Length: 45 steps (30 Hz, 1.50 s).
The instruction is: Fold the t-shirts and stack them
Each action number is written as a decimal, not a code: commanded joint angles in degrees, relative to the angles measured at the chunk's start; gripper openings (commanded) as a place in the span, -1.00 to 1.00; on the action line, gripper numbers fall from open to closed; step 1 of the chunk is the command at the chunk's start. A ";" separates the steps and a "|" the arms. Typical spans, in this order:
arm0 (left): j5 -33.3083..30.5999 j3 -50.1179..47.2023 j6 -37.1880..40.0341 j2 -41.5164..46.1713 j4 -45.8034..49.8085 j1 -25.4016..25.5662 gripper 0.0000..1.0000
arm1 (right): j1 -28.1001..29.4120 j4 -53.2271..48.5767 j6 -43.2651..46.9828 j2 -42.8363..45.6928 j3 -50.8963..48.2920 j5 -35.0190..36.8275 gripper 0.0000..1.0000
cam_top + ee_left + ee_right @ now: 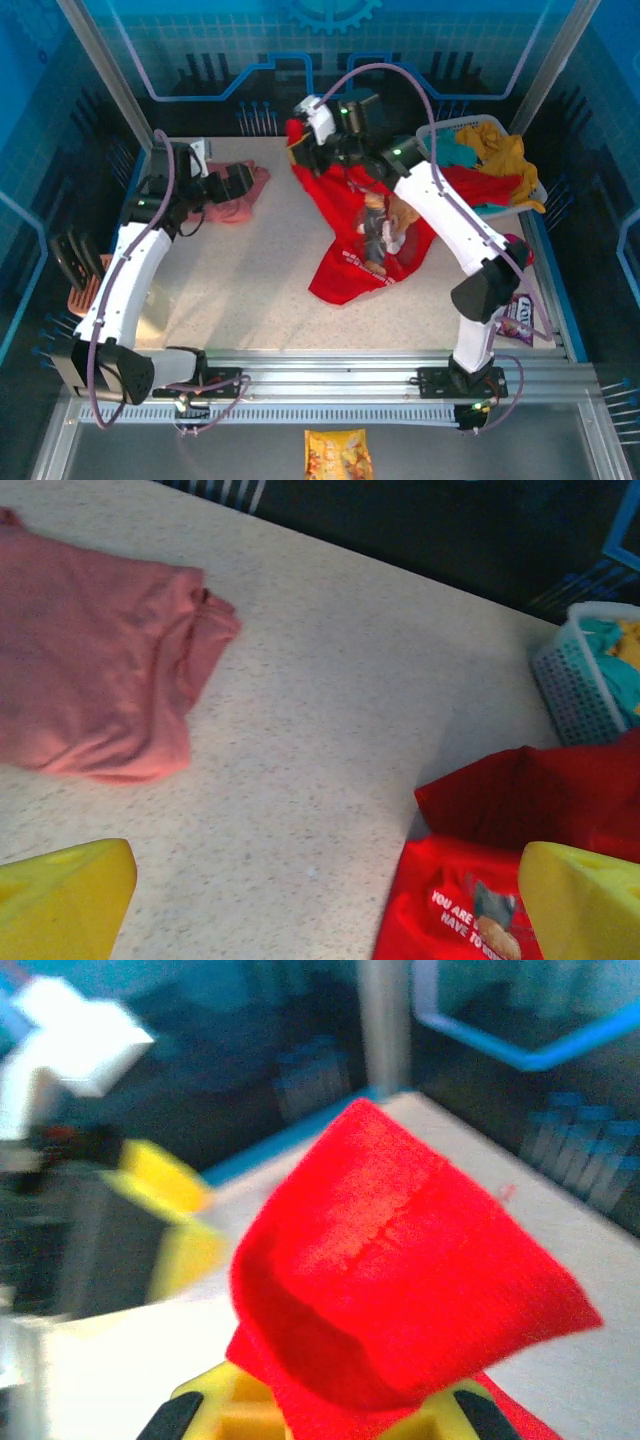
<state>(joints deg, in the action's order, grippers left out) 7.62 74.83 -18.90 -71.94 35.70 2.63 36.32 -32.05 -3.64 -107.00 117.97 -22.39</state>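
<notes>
Item one: red t-shirt, its far edge pinched fast in our right gripper and held up, the rest trailing onto the table.

Item two: pink t-shirt, far left, just beside our left gripper, whose fingers stand wide apart, holding nothing.
</notes>
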 commanded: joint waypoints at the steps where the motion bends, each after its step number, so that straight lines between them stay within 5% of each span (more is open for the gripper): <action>1: -1.29 1.89 2.35 0.39 5.38 -2.51 0.99 | 2.95 -4.92 -4.20 -5.34 2.86 -19.09 -0.99; 6: -1.50 2.36 2.82 0.49 6.48 -3.91 0.99 | 4.35 -7.96 -4.87 -9.00 5.87 -22.56 -0.81; 10: 1.34 2.12 3.24 -0.15 5.64 -3.95 0.99 | 3.98 -13.92 -2.59 -7.70 5.31 -17.21 0.32; 14: 7.87 1.29 1.80 -1.76 2.76 -3.30 0.98 | 3.34 -16.53 -4.30 -1.34 -3.58 2.40 1.00; 20: 7.35 -1.27 -0.02 -5.75 1.62 2.35 0.79 | -0.97 -17.06 -13.44 12.22 -21.79 20.39 0.99; 26: -0.43 -8.18 -1.71 -8.03 5.20 3.78 0.77 | -2.50 -11.85 -24.07 29.56 -46.49 24.77 0.99; 32: 0.77 -13.53 -1.77 -10.20 -3.03 6.04 0.77 | 0.87 -8.67 -36.71 41.03 -65.38 24.24 0.88; 36: 2.22 -9.14 0.76 -17.14 -8.83 9.20 0.72 | 5.46 -5.26 -42.62 42.79 -72.74 24.40 0.77; 40: 2.13 -2.36 3.90 -25.95 -10.16 11.63 0.25 | 9.09 -1.18 -48.48 41.38 -77.03 24.98 0.66; 45: -1.02 -0.45 6.91 -31.25 -14.70 13.55 0.20 | 9.88 11.16 -54.94 39.20 -83.92 21.77 0.49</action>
<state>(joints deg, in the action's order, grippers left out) 8.43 72.14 -15.35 -101.51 24.03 15.27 45.10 -29.23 -52.34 -66.35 36.23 0.30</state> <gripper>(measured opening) 0.604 0.756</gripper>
